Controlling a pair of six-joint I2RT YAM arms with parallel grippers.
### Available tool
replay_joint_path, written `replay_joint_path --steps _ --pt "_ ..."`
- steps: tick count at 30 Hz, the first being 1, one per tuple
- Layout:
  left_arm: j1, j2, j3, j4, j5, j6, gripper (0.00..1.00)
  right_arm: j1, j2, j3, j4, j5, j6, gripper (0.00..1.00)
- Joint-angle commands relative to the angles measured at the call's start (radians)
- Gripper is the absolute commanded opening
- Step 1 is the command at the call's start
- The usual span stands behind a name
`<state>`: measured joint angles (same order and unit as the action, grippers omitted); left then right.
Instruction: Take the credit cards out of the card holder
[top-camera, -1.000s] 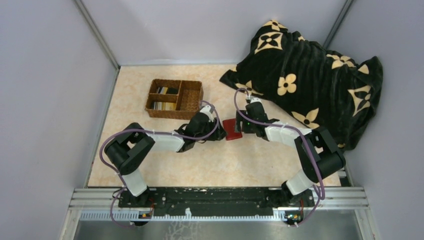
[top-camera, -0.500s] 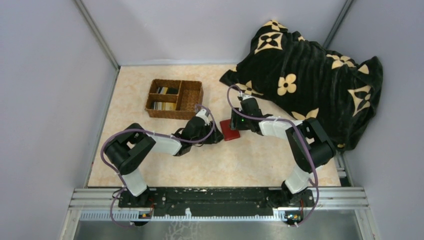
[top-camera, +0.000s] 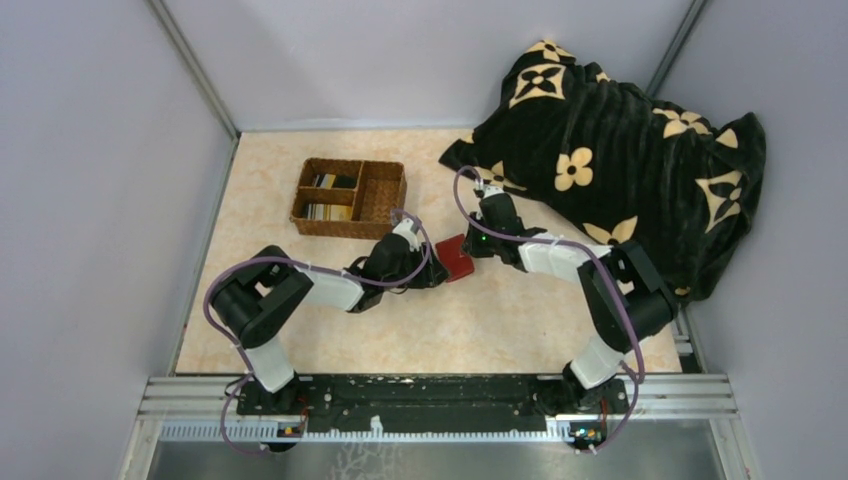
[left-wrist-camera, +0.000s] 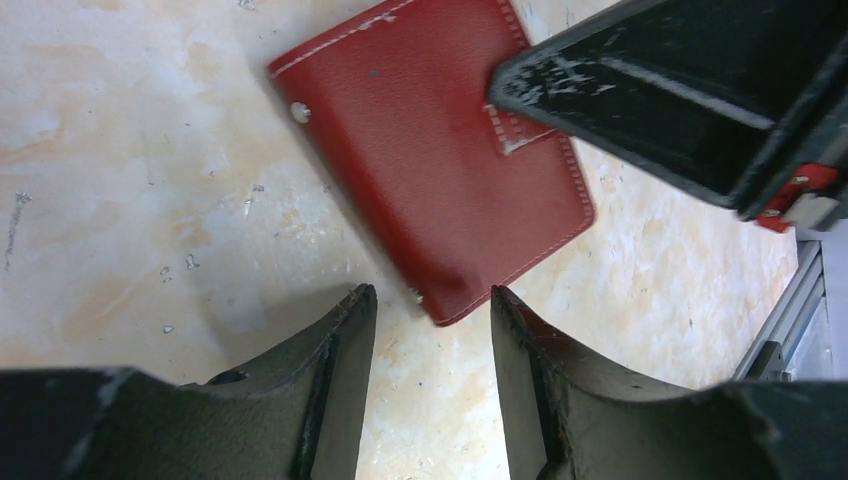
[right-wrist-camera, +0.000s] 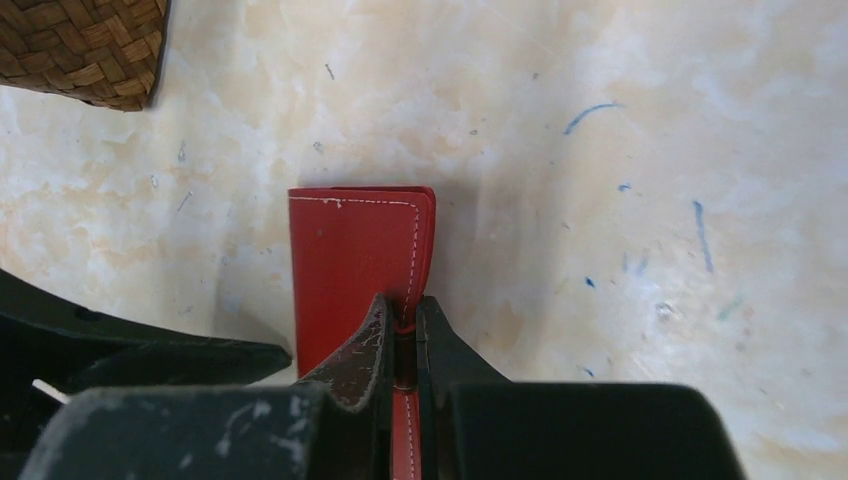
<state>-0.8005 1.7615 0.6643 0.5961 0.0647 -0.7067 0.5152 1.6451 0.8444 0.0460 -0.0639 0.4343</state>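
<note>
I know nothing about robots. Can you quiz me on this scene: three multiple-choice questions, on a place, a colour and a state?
1. From above, where is the wicker basket relative to the card holder?
A. Farther back, to its left.
B. On top of it.
C. Directly to its right.

2. What colour is the card holder?
A. Blue.
B. Green.
C. Red.

3. The right end effector is:
A. wide open.
B. shut on the card holder's edge.
C. gripping the basket.

Answers: 1 A, the top view shows it. 2 C, both wrist views show red. 3 B, its wrist view shows it pinching the red edge.
</note>
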Motion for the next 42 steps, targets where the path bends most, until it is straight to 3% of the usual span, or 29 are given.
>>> replay_joint_path --steps 1,7,12,16,20,23,27,33,42 --pt "0.004 -0.033 -0.032 -0.031 0.016 0.010 0.53 0.008 -0.140 0.029 -0.092 0.091 -0.051 0.00" --pt "0.005 -0.116 -0.037 -0.075 -0.001 0.035 0.57 0.010 -0.257 0.107 -0.265 0.247 -0.129 0.00" --pt "0.004 -0.185 -0.057 -0.099 -0.031 0.032 0.58 0.041 -0.312 0.112 -0.314 0.405 -0.185 0.00" --pt "0.004 -0.226 -0.057 -0.130 -0.046 0.036 0.62 0.140 -0.248 0.153 -0.389 0.691 -0.220 0.00" --pt "0.005 -0.269 -0.055 -0.169 -0.068 0.036 0.63 0.207 -0.151 0.177 -0.414 0.845 -0.213 0.00" --pt "0.004 -0.303 -0.055 -0.230 -0.111 0.031 0.71 0.265 -0.088 0.203 -0.439 0.947 -0.181 0.00" --pt "0.003 -0.378 -0.072 -0.333 -0.215 0.008 0.76 0.351 -0.003 0.252 -0.491 1.012 -0.113 0.00" --pt "0.003 -0.567 -0.126 -0.447 -0.330 -0.041 0.76 0.437 0.176 0.349 -0.604 1.068 -0.007 0.00" --pt "0.003 -0.904 -0.157 -0.647 -0.511 -0.054 0.75 0.508 0.228 0.388 -0.617 1.021 0.061 0.00"
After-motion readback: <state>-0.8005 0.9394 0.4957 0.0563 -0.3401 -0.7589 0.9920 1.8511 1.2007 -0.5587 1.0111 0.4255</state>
